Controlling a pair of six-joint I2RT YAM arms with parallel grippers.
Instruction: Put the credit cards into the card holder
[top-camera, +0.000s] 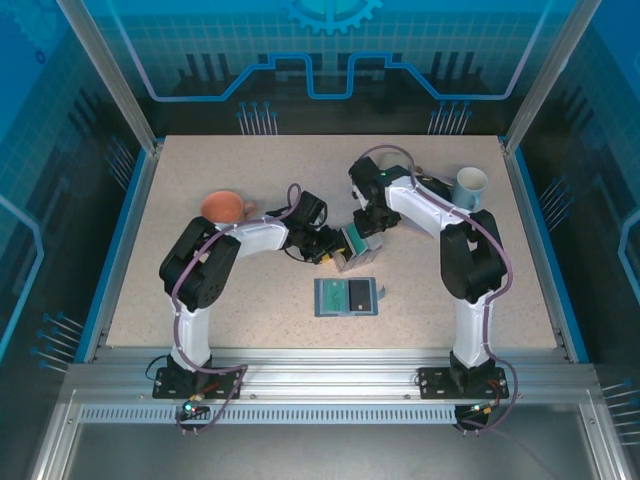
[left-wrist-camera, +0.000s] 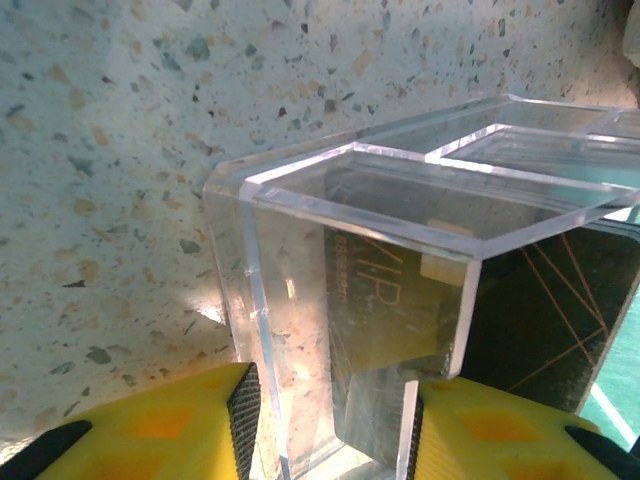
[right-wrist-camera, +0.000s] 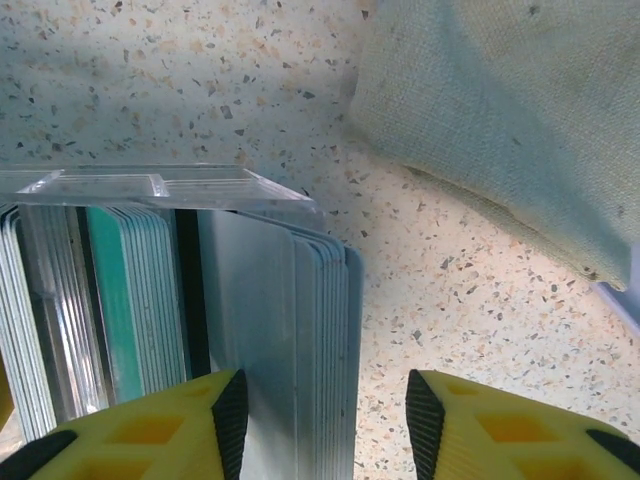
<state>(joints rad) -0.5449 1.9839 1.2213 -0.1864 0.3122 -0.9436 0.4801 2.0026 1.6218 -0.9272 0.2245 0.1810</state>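
- The left gripper (left-wrist-camera: 325, 425) is closed on the clear box (left-wrist-camera: 350, 200). One end of the box sits pinched between its yellow fingers.
- Just past those fingers, a black card (left-wrist-camera: 560, 310) with gold lines stands inside the box. The speckled tabletop (left-wrist-camera: 120, 150) lies beyond it.
- A thick pack of cards (right-wrist-camera: 290, 330), grey, white and teal, also stands on edge in the box. The pack reaches in between the fingers of the right gripper (right-wrist-camera: 320, 420).
- The right gripper is open. The pack is close by one finger, and there is a bare gap before the other finger, so it is not squeezing the pack.
- The holder (top-camera: 344, 298) lies open on the tabletop. It is a short way from both grippers, on the side toward the arm bases.
- A teal card (top-camera: 330, 296) and a dark card (top-camera: 359, 295) lie side by side on the holder. I cannot tell if they are tucked into its slots.
- I think the job has begun but is far from done. Two cards are at the holder, and the whole pack in the box is left to move. The next card has to be pulled from the pack.
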